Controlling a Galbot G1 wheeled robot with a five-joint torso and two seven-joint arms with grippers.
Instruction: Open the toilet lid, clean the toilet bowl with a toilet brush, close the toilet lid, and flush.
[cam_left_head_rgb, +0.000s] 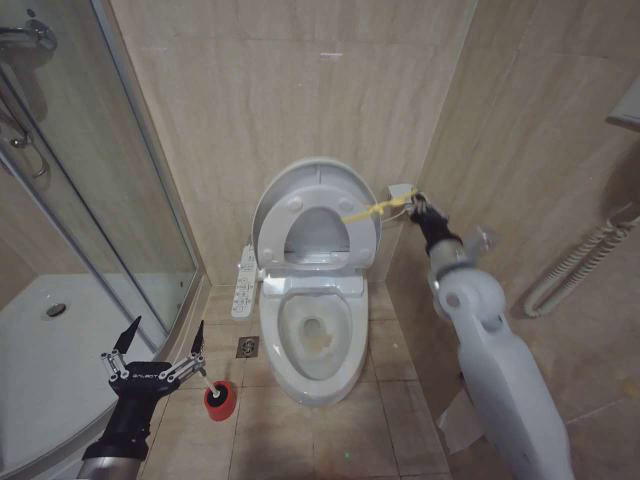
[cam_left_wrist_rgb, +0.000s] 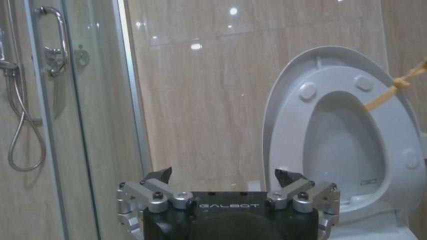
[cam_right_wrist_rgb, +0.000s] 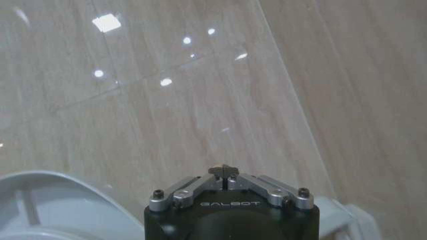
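1. Head view: standing upright against the wall, the toilet lid (cam_left_head_rgb: 300, 195), yellow strap (cam_left_head_rgb: 372, 209) running to the right gripper (cam_left_head_rgb: 416, 204), fingers closing on that strap; toilet bowl (cam_left_head_rgb: 318, 340) lying open below; left gripper (cam_left_head_rgb: 158, 343) hovering spread wide beside the toilet brush (cam_left_head_rgb: 203, 382) in its red holder (cam_left_head_rgb: 220, 399).
2. Left wrist view: fingers (cam_left_wrist_rgb: 157, 176) gaping apart, facing the raised lid (cam_left_wrist_rgb: 287, 95).
3. Right wrist view: fingertips (cam_right_wrist_rgb: 223, 171) pressing together.
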